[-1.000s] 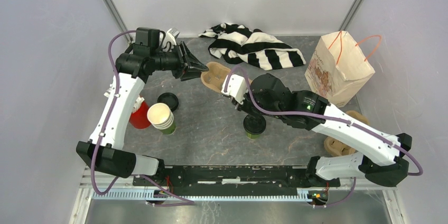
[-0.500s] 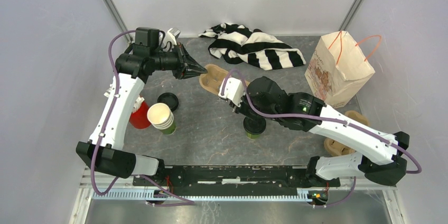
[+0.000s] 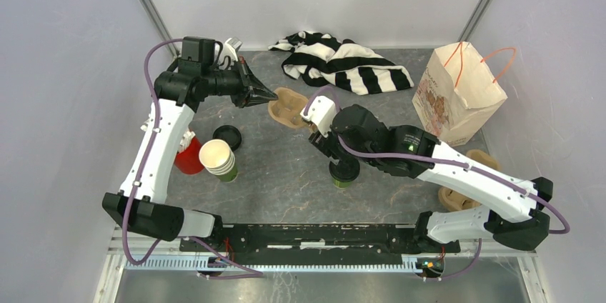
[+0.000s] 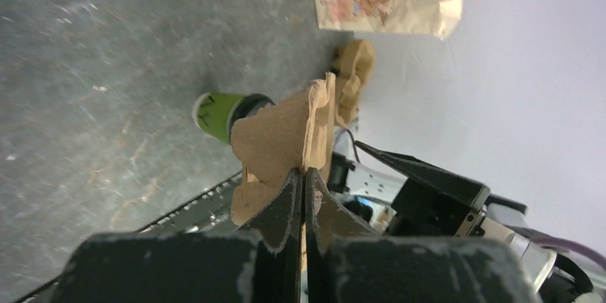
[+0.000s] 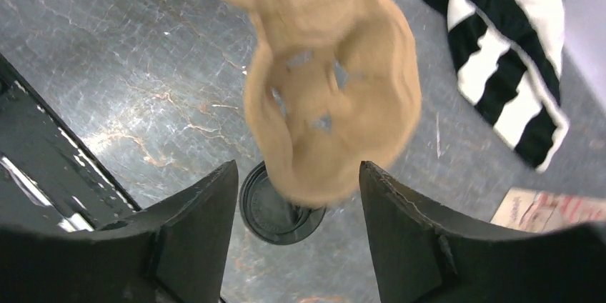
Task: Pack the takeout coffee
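The takeout coffee (image 3: 344,171), a green cup with a black lid (image 5: 275,211), stands mid-table. A brown pulp cup carrier (image 3: 289,106) hangs above the table behind it. My left gripper (image 3: 266,95) is shut on the carrier's left edge, and the left wrist view shows the fingers pinching the thin rim of the carrier (image 4: 282,138), with the coffee (image 4: 221,113) beyond it. My right gripper (image 3: 323,147) is open just right of the carrier. In the right wrist view the blurred carrier (image 5: 332,81) hangs ahead of the spread fingers (image 5: 207,203), with the lid below between them.
A paper bag (image 3: 457,92) with orange handles stands at the back right, and a striped cloth (image 3: 343,60) lies at the back. A stack of lidless green cups (image 3: 218,159), a loose black lid (image 3: 227,136) and a red cup (image 3: 189,156) sit left. A second carrier (image 3: 464,189) lies under the right arm.
My left gripper has closed onto the carrier's edge. My right gripper has opened, let go of the carrier's other end and drawn back a little.
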Motion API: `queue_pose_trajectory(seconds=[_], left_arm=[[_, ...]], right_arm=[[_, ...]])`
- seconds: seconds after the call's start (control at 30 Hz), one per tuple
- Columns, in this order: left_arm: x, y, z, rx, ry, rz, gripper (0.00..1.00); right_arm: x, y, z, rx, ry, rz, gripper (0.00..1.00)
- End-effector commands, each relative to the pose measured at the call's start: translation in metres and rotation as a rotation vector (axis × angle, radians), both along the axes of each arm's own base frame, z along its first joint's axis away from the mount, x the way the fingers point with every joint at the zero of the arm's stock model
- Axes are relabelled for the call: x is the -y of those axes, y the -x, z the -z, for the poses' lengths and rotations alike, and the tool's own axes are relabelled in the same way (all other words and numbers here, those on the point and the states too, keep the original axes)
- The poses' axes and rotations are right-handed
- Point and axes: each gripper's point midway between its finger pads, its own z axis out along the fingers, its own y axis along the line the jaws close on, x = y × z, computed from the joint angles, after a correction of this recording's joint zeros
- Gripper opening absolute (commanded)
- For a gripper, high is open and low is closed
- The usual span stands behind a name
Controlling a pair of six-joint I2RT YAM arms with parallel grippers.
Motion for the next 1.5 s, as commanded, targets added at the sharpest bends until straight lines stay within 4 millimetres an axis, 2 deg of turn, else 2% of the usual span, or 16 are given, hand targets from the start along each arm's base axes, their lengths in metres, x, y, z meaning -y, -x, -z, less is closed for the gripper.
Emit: queue_pose_trajectory(seconds=[0.0, 0.1, 0.2, 0.37, 0.5, 0.57, 0.73, 0.83, 0.97, 1.03, 1.13, 1.2, 1.27, 1.37, 1.43, 1.47], left_arm=[[-0.028, -0.005, -0.03, 0.221, -0.137, -0.115, 0.02], [-0.044, -0.007, -0.04, 0.281, -0.197, -0.199, 0.02], [-0.058, -0.006, -0.052, 0.34, -0.257, -0.246, 0.02], [-0.061, 0.002, -0.063, 0.4, -0.323, -0.227, 0.02], [-0.05, 0.013, -0.072, 0.463, -0.346, -0.181, 0.02], [-0.046, 0.019, -0.073, 0.476, -0.344, -0.161, 0.02], [-0.039, 0.028, -0.073, 0.493, -0.341, -0.122, 0.02], [-0.039, 0.03, -0.075, 0.503, -0.341, -0.118, 0.02], [-0.04, 0.031, -0.078, 0.515, -0.343, -0.118, 0.02], [-0.04, 0.03, -0.077, 0.516, -0.347, -0.119, 0.02], [-0.039, 0.028, -0.078, 0.515, -0.344, -0.118, 0.02], [-0.037, 0.027, -0.081, 0.518, -0.339, -0.113, 0.02], [-0.037, 0.026, -0.082, 0.519, -0.335, -0.114, 0.02], [-0.036, 0.025, -0.08, 0.51, -0.334, -0.116, 0.02], [-0.036, 0.025, -0.079, 0.504, -0.334, -0.118, 0.02], [-0.036, 0.024, -0.079, 0.501, -0.333, -0.119, 0.02]], right_arm=[[0.028, -0.004, -0.018, -0.023, -0.115, 0.228, 0.75], [0.062, -0.004, -0.022, -0.006, -0.157, 0.379, 0.88], [0.106, -0.018, -0.031, 0.038, -0.173, 0.579, 0.98], [0.193, -0.079, -0.048, 0.074, -0.077, 0.882, 0.98], [0.26, -0.123, -0.084, 0.173, 0.169, 1.13, 0.98], [0.288, -0.143, -0.099, 0.181, 0.225, 1.212, 0.98], [0.345, -0.17, -0.088, 0.141, 0.17, 1.349, 0.98], [0.363, -0.183, -0.077, 0.112, 0.104, 1.358, 0.98], [0.376, -0.187, -0.069, 0.107, 0.097, 1.361, 0.98], [0.383, -0.193, -0.063, 0.101, 0.062, 1.343, 0.84], [0.371, -0.21, -0.06, 0.119, 0.016, 1.233, 0.54], [0.352, -0.221, -0.065, 0.133, -0.044, 1.106, 0.3], [0.324, -0.229, -0.075, 0.15, -0.129, 0.947, 0.17], [0.281, -0.224, -0.085, 0.189, -0.239, 0.699, 0.08], [0.254, -0.214, -0.087, 0.201, -0.277, 0.544, 0.0], [0.239, -0.206, -0.087, 0.198, -0.285, 0.466, 0.0]])
